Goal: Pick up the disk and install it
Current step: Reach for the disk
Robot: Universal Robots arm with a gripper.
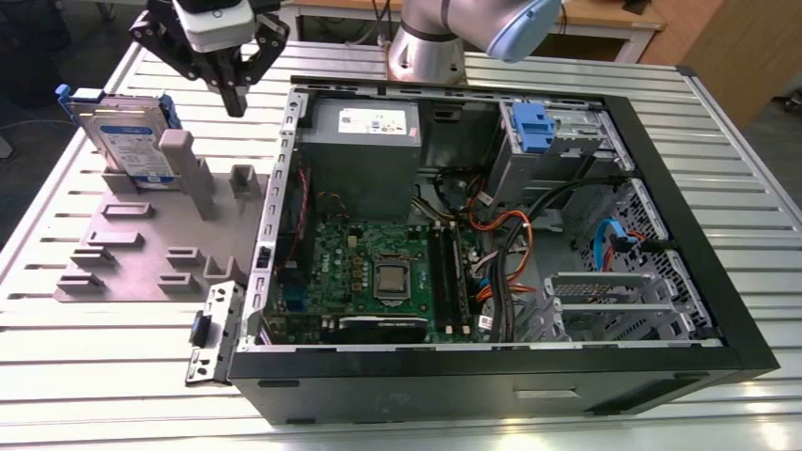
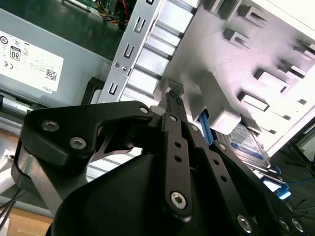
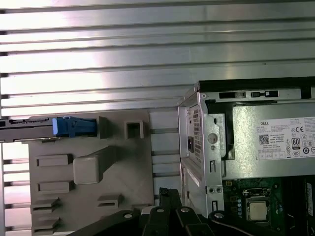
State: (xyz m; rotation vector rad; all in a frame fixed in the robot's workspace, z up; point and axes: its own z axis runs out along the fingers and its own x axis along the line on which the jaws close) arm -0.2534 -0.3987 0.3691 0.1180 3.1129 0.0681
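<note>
The disk (image 1: 131, 141) stands on edge in the grey slotted holder (image 1: 138, 254) at the exterior view's left, its white-and-blue label facing the camera and blue carrier tabs at its ends. In the first wrist view the disk (image 3: 29, 127) shows edge-on with its blue tab, and in the second wrist view the disk (image 2: 252, 143) shows behind a holder post. My gripper (image 1: 236, 101) hangs above the table between the holder and the computer case, to the exterior view's right of the disk and apart from it. Its fingers (image 2: 170, 93) are closed together, tips (image 3: 167, 194) touching, with nothing between them.
The open computer case (image 1: 701, 244) lies on its side on the slatted metal table (image 1: 75, 357). Inside it are a power supply (image 1: 363, 141), a motherboard (image 1: 376, 272), cables and another blue-tabbed carrier (image 1: 532, 127) in the drive bay. The arm's base (image 1: 433, 47) stands behind the case.
</note>
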